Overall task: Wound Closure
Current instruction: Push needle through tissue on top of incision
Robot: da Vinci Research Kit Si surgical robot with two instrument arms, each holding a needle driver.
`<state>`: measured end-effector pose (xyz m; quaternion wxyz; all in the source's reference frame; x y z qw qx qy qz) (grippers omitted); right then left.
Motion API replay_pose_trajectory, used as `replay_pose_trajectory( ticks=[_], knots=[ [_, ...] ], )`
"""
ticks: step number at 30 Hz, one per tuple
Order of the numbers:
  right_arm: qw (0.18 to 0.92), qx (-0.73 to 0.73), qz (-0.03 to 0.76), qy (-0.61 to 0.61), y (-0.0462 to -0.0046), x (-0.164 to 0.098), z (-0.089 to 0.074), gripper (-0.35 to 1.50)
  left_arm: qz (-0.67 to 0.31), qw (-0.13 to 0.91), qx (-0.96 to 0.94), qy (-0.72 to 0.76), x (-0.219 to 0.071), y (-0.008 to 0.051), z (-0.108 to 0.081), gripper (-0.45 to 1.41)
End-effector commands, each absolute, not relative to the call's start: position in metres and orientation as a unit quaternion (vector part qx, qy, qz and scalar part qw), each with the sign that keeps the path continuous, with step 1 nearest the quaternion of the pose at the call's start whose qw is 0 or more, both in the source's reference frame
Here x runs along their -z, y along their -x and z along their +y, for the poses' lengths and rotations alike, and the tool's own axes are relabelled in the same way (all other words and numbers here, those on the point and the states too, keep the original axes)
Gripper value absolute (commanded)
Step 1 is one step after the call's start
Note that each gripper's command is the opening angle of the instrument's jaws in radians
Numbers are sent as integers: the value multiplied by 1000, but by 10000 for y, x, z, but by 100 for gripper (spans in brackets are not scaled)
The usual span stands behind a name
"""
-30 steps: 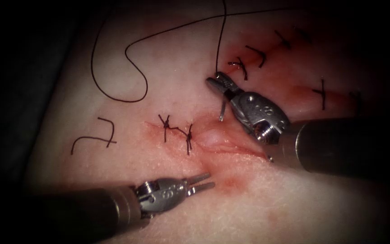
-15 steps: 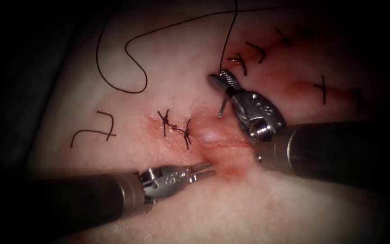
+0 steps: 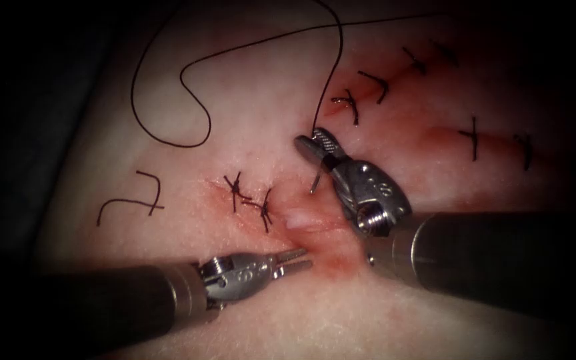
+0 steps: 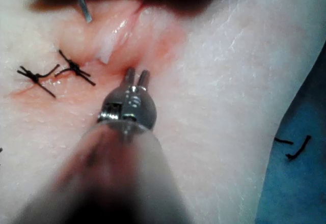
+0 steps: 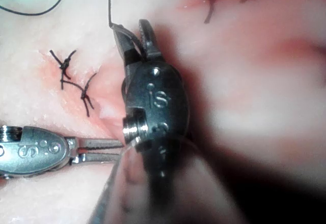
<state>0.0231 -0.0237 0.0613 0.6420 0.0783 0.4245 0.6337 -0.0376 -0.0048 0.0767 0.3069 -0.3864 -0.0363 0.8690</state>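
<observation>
Right tool [image 3: 316, 142], from the endoscope, grips the needle [image 3: 316, 179] near its thread end, the point driven into the tissue [image 3: 435, 313], just right of the two knotted stitches [image 3: 248, 199]. The thread [image 3: 195, 100] trails toward the tissue's far edge. The left tool [image 3: 296, 259] holds nothing, jaws slightly parted, tips at the cut [image 3: 328, 230], probably to steady its edge.

Left wrist camera: left tool [image 4: 137, 76], jaws slightly apart, at the reddened cut [image 4: 114, 40].

Right wrist camera: right tool [image 5: 133, 36] clamped, thread [image 5: 110, 0] leading away.
</observation>
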Motion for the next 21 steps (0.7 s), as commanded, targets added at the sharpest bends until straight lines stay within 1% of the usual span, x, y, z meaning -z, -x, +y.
replay_pose_trajectory(
  ticks=[1, 13, 16, 21],
  knots=[
    [640, -633, 427, -84, -241, -612, -246, -35, -37, 307, -869, 387, -775, 381, -50, -15],
    [626, -636, 432, -129, -261, -611, -258, -35, -35, 305, -871, 384, -767, 377, -56, -15],
    [627, -627, 433, -161, -270, -619, -250, -35, -33, 301, -873, 381, -758, 376, -59, -15],
    [595, -644, 419, -234, -278, -640, -258, -35, -31, 295, -877, 379, -748, 373, -62, -15]
  ],
)
